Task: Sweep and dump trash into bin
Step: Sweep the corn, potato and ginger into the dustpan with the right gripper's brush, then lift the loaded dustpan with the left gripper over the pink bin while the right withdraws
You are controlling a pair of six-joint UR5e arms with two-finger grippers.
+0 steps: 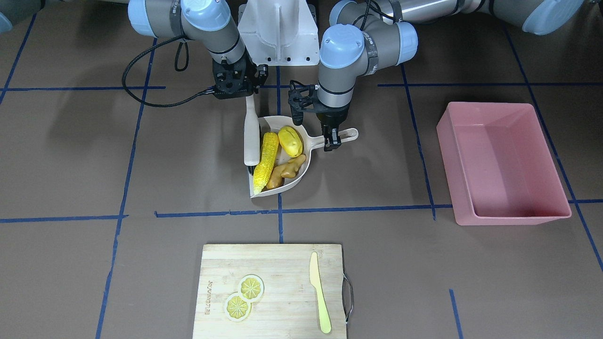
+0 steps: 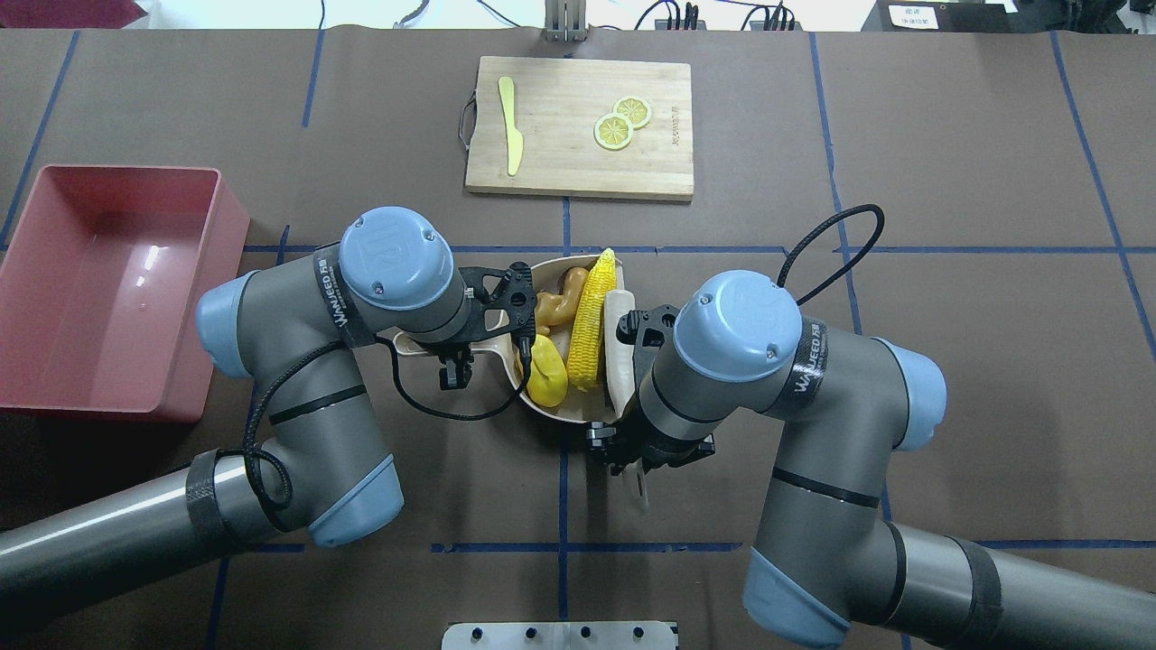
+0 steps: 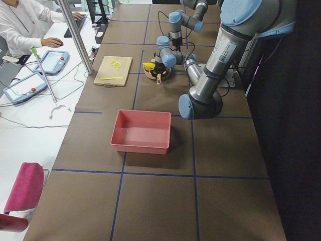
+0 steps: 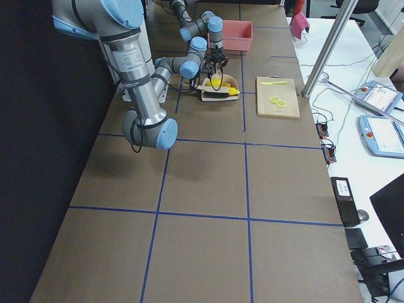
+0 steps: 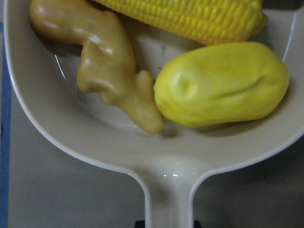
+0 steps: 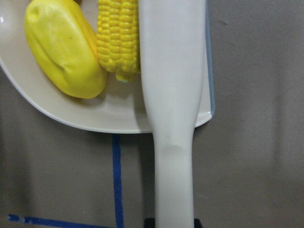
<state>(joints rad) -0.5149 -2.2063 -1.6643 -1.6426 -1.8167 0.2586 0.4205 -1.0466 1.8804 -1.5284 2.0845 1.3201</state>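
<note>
A beige dustpan (image 1: 348, 135) lies at the table's middle. In it are the trash items: a yellow corn cob (image 1: 266, 162), a yellow potato-like lump (image 1: 289, 140) and a tan ginger root (image 1: 287, 168). My left gripper (image 1: 332, 141) is shut on the dustpan's handle (image 2: 411, 343). My right gripper (image 2: 632, 460) is shut on a beige brush (image 1: 251, 134), which lies along the corn at the pan's side. The pink bin (image 1: 504, 165) stands empty and apart on my left (image 2: 99, 289). The left wrist view shows the ginger (image 5: 109, 71) and the lump (image 5: 221, 83) in the pan.
A wooden cutting board (image 1: 282, 263) with two lemon slices (image 1: 245, 294) and a yellow-green knife (image 1: 319, 292) lies at the table's far side. Blue tape lines cross the brown table. The robot's white base (image 1: 278, 33) stands behind the pan.
</note>
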